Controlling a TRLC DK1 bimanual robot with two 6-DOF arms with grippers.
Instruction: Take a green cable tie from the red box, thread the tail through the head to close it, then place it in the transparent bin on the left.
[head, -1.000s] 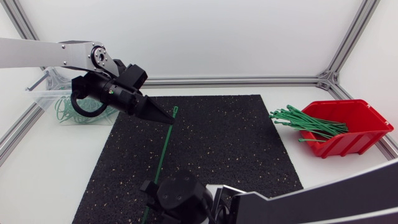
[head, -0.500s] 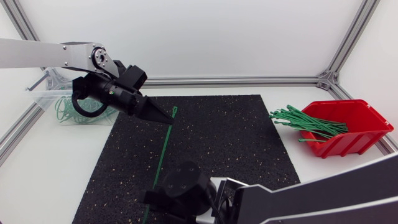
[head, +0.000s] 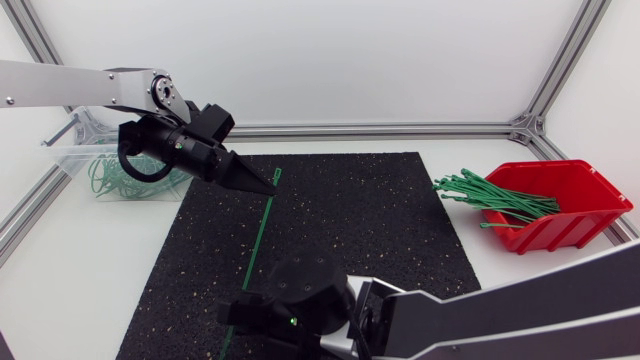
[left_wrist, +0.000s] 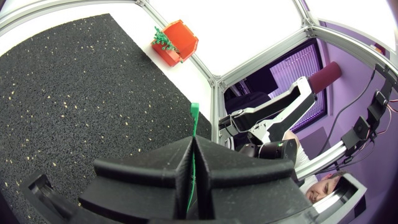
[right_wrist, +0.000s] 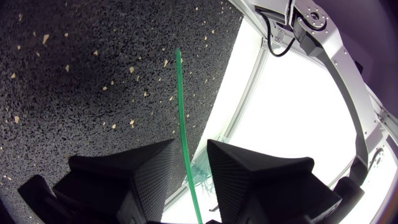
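Observation:
My left gripper is shut on a green cable tie just behind its head, above the far left part of the black mat. In the left wrist view the tie pokes out ahead of the closed fingertips of that gripper. The tie's tail runs down toward the mat's near edge and passes between the fingers of my right gripper. In the right wrist view this gripper stands open, with a gap on each side of the tie.
The red box with several green ties sits at the right, off the mat; the left wrist view shows it far ahead. The transparent bin at the far left holds looped green ties. Aluminium frame bars run around the table.
My right arm's wrist has turned and drawn a little further onto the mat around the tie's tail. The left gripper and the tie's head have shifted slightly left.

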